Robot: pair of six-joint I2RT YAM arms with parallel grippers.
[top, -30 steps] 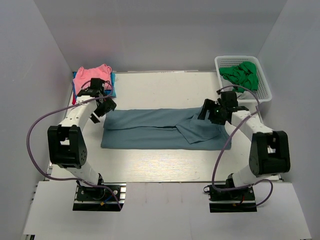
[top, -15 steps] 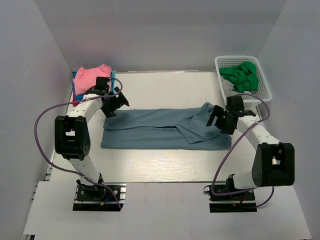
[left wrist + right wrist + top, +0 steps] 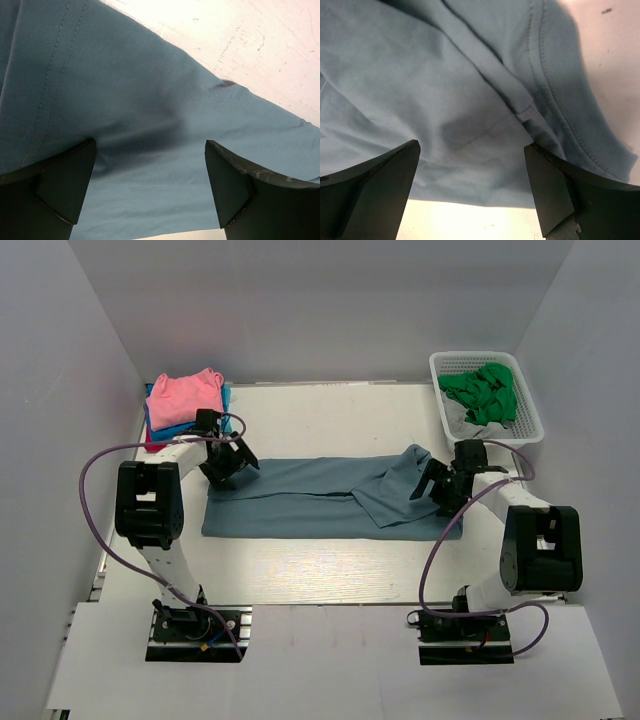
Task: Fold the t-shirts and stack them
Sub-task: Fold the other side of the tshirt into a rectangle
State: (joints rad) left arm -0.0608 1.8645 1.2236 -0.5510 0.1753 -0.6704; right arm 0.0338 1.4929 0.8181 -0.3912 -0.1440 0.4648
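Top external view, working outward from the near edge: bare table [image 3: 330, 570] comes first. Then comes the slate-blue t-shirt [image 3: 300, 502], lying flat as a long band that is already doubled lengthwise, with a loose flap turned over toward its right end. The left gripper [image 3: 228, 462] sits low over the shirt's far left corner. The right gripper [image 3: 432, 485] sits low over its right end.

Both wrist views show the jaws spread wide with nothing between them. The left gripper [image 3: 150, 150] straddles smooth cloth of the slate-blue t-shirt [image 3: 150, 95], next to a stitched hem. The right gripper [image 3: 470, 150] straddles a layered fold and a curved double-stitched hem of the same shirt [image 3: 410, 70]. Whether the fingertips touch the fabric I cannot tell.

The cloth looks light, limp and easily creased, so it will probably sag and drag rather than keep its shape. The stitched hems and doubled edges at each end look like the firmest places to pinch, taking all layers at once.

Beyond the shirt's left end sits a stack with the pink t-shirt [image 3: 183, 395] on top. The bright blue t-shirt [image 3: 186, 428] is under it, and a sliver of the red t-shirt [image 3: 149, 439] shows lowest. Beyond the shirt's right end stands a white mesh basket [image 3: 485, 357] holding green cloth [image 3: 485, 390].
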